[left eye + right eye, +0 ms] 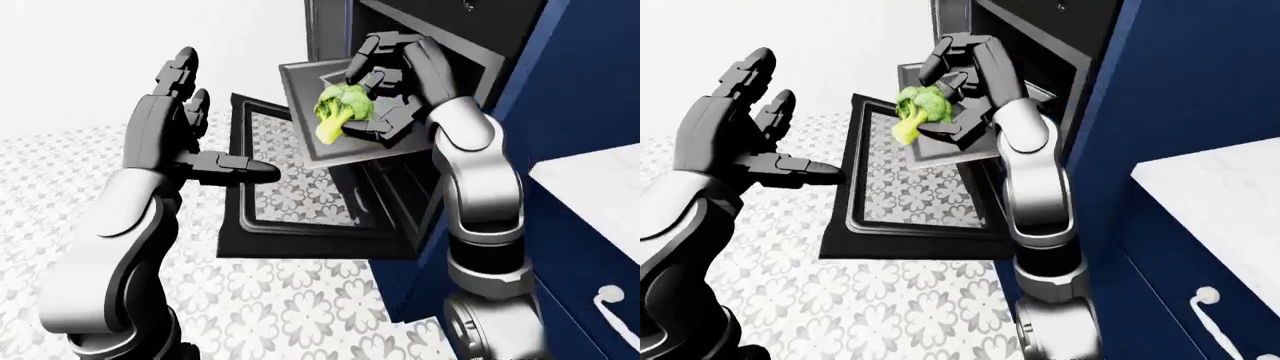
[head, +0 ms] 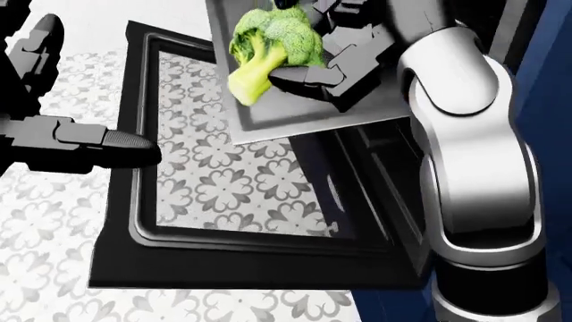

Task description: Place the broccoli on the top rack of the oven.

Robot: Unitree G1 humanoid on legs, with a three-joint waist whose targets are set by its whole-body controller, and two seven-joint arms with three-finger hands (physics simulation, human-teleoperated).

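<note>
The green broccoli (image 1: pixel 343 109) is in my right hand (image 1: pixel 368 101), whose fingers close round it from above and below. The hand holds it over a grey rack tray (image 1: pixel 300 94) that sticks out of the open oven (image 1: pixel 445 64) at the top of the left-eye view. In the head view the broccoli (image 2: pixel 268 47) hangs just above the tray (image 2: pixel 295 124), stalk pointing down-left. My left hand (image 1: pixel 225 112) is open and empty, raised to the left of the oven door (image 1: pixel 310 240), which lies folded down with the patterned floor showing through its glass.
Dark blue cabinets (image 1: pixel 580 105) stand to the right of the oven. A white counter (image 1: pixel 600 176) and a white drawer handle (image 1: pixel 612 307) are at the lower right. Patterned floor tiles (image 1: pixel 290 300) lie below the door. Lower oven rails (image 1: pixel 400 187) show under the tray.
</note>
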